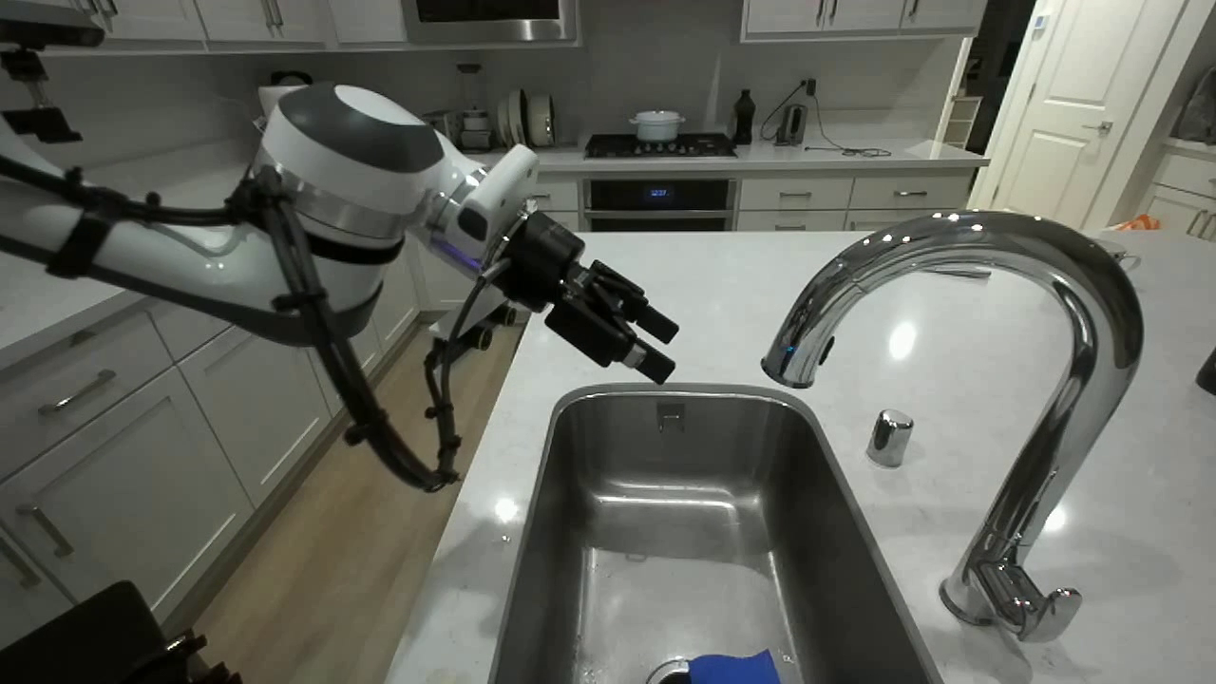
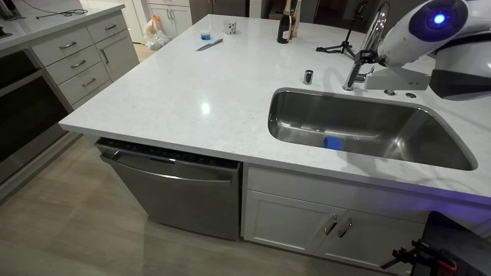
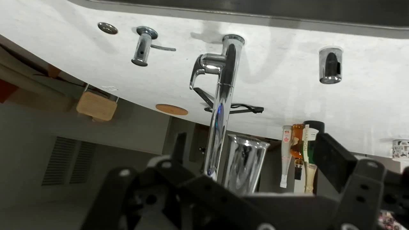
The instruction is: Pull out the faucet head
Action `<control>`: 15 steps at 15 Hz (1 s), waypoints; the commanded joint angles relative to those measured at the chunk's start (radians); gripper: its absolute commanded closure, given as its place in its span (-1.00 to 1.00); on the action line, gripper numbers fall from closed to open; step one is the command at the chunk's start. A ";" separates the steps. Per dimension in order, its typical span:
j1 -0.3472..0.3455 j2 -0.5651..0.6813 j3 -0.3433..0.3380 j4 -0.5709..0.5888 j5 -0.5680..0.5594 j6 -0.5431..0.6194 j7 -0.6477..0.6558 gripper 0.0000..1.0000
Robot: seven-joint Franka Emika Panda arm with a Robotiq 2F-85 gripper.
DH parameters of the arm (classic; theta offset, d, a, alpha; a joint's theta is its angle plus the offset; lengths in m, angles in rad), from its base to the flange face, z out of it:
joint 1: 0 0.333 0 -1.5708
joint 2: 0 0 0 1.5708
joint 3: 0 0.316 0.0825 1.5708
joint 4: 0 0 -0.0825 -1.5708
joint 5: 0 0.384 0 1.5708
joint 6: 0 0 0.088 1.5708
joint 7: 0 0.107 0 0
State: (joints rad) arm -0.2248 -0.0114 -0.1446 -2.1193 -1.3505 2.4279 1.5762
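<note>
The faucet head point(image 1: 800, 332) is the shiny chrome tip of the arched spout point(image 1: 1026, 233), seated on it and pointing down. In an exterior view my gripper point(image 1: 657, 346) is left of the head, with a gap of counter between them. The gripper is open and empty. In the wrist view, which stands upside down, the head point(image 3: 245, 163) shows between the two spread fingers point(image 3: 255, 150), its lower end partly covered by the gripper. In an exterior view the gripper point(image 2: 364, 58) overlaps the faucet point(image 2: 374, 32), and the head is hidden there.
The steel sink point(image 1: 826, 418) lies below, with a blue cloth-like thing point(image 1: 736, 668) in it. A chrome knob point(image 1: 890, 438) stands on the counter. Behind the faucet are a small black tripod point(image 2: 345, 46) and bottles point(image 2: 284, 28). A knife point(image 2: 210, 45) lies farther off.
</note>
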 commanded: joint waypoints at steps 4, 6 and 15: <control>0.017 0.138 -0.018 0.190 0.016 0.000 -0.021 -1.00; 0.012 0.167 -0.025 0.228 0.025 0.001 -0.027 -1.00; 0.004 0.300 -0.054 0.381 0.046 -0.027 -0.044 -1.00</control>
State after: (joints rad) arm -0.2237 0.2411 -0.1908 -1.8074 -1.3271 2.4247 1.5693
